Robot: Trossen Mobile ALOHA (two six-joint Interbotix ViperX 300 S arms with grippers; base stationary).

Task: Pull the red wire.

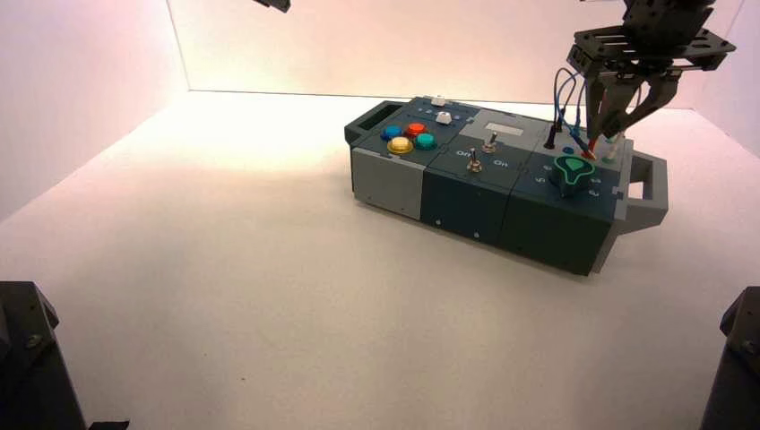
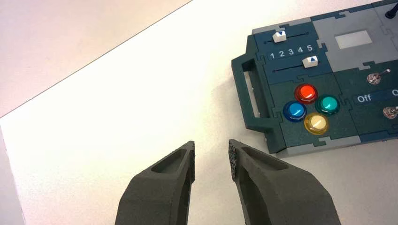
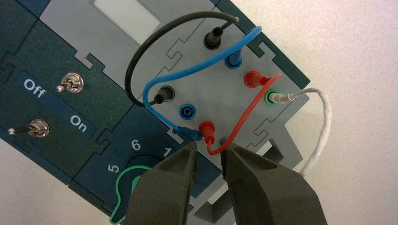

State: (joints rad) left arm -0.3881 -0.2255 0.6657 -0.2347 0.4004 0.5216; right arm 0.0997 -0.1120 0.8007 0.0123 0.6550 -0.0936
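Approach step: right gripper [image 3: 209, 157] part open, empty, fingers astride red wire [image 3: 244, 110] beside near red plug [image 3: 207, 130]. Next: descend, close, pull. Left gripper [image 2: 212, 159] idle, open.

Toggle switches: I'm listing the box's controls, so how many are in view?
2, both in the box's middle section: one toggle switch beside the "Off" label, the other toggle switch nearer the front edge by "On". None seems hidden.

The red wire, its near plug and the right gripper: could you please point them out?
red wire [image 3: 248, 108], right wrist view, mid-span.
near plug [image 3: 207, 130], right wrist view, red body.
right gripper [image 3: 209, 151], right wrist view, between fingertips.
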